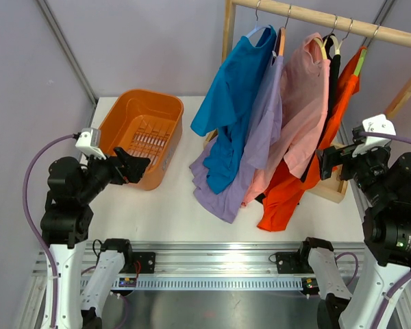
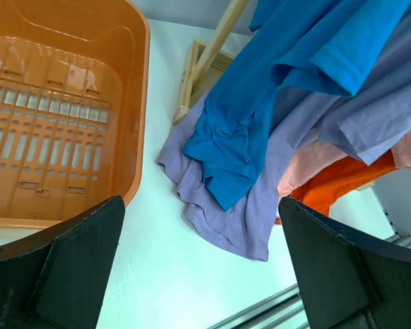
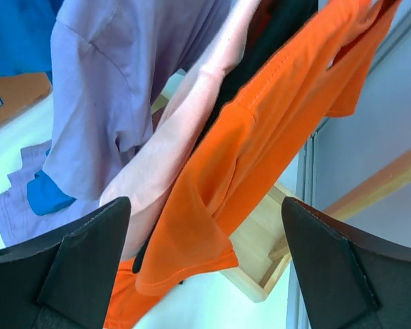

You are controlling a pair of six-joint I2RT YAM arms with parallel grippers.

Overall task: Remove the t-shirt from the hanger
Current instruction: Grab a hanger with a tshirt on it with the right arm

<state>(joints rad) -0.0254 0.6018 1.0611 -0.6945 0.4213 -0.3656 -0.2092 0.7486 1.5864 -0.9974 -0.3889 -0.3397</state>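
Black t-shirt (image 1: 334, 82) mostly hidden between pink shirt (image 1: 305, 103) and orange shirt (image 1: 288, 199); left end effector (image 1: 133, 166), right end effector (image 1: 328, 162) released, empty.

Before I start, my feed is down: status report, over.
Both open, empty: left gripper, right gripper. Hung on wooden rail: blue t-shirt, nothing removed. Bunched against it: lilac t-shirt; orange basket beside left gripper.

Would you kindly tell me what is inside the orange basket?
The orange basket shows only its bare slotted floor; nothing visible lies on it. Its near corner is covered by the left gripper in the top view, so it goes unseen.
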